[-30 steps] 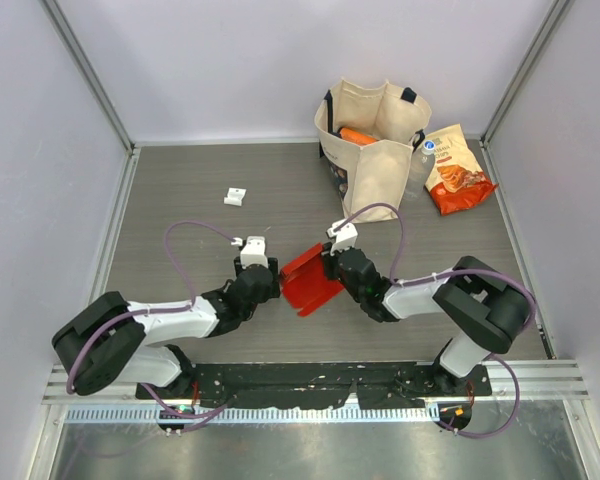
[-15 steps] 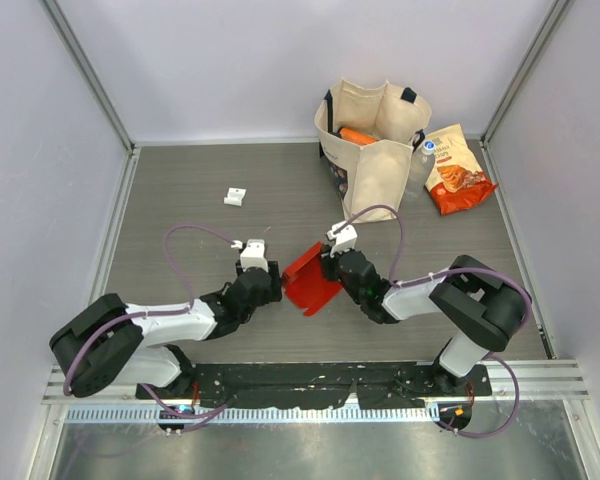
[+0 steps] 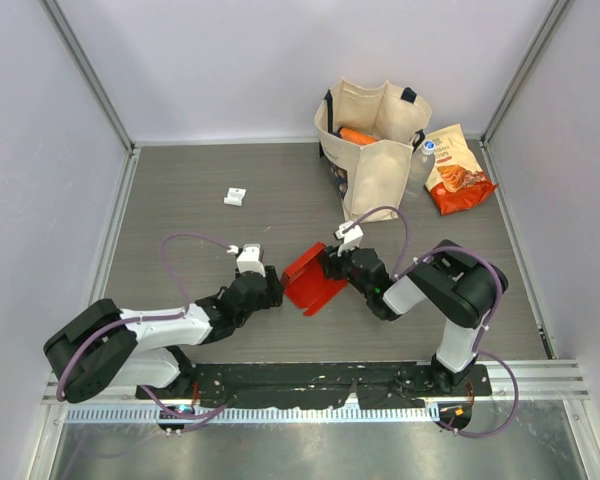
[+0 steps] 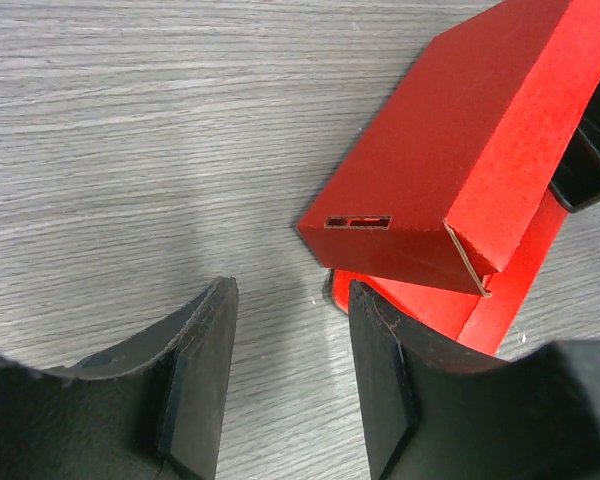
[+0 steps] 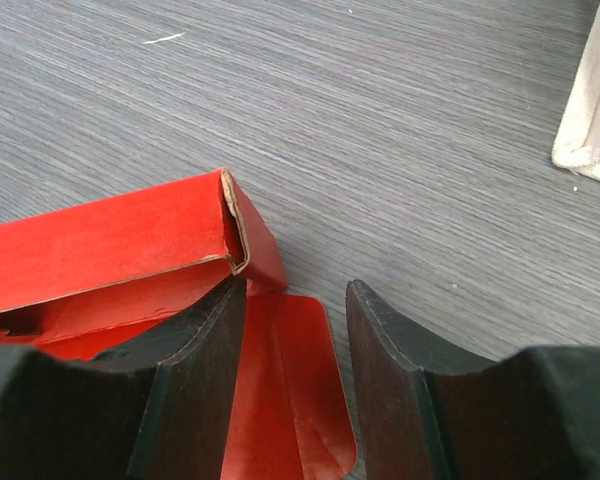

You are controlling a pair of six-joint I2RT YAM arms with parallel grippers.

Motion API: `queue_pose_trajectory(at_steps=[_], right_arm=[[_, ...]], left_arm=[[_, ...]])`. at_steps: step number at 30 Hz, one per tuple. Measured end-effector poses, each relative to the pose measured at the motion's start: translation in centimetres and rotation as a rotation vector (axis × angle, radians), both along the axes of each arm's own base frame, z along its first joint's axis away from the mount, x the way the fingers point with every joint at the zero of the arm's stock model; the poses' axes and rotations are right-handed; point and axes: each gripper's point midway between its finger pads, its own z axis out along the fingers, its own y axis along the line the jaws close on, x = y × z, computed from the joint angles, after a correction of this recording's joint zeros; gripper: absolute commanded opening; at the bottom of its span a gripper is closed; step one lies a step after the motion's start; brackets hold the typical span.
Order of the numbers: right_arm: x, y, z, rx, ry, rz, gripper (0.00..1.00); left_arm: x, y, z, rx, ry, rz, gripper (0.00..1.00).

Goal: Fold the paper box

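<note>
The right gripper [image 3: 332,268] is opening wider than a moment ago and is letting go of the bright red thin card box [image 3: 310,280]. The left gripper [image 3: 272,290] is waiting open and empty. The box is lying half folded between them on the grey tabletop [image 3: 180,230], one flap still flat, so more folding is probably coming. The beige cloth bag [image 3: 375,150], orange snack bag [image 3: 458,172] and small white piece [image 3: 235,196] are sitting well away.

The left gripper [image 4: 290,300] hangs low over the grey wood-grain counter [image 4: 130,130], its jaws apart with only bare counter between them. Just ahead and to the right sits the bright red paper box [image 4: 470,150], with a narrow slot [image 4: 358,221] in its near face and a flap lying flat beneath it.
</note>
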Motion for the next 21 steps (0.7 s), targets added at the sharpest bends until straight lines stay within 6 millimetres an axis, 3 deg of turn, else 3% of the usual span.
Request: queue_pose_trajectory(at_steps=[11,14,17,21], right_arm=[[1.5,1.9,0.7,0.044,-0.05,0.088,0.49],[1.9,2.4,1.3,0.057,-0.069,0.1,0.43],[2.1,2.7,1.5,0.06,-0.078,0.105,0.28],[2.2,2.7,1.9,0.073,-0.094,0.103,0.15]], left_arm=[[-0.5,-0.2,-0.5,-0.025,0.03,-0.002,0.56],[-0.6,-0.2,-0.9,-0.023,0.041,-0.004,0.55],[-0.6,-0.3,-0.9,-0.026,0.042,-0.004,0.53],[-0.6,-0.1,-0.9,-0.026,0.041,0.007,0.52]])
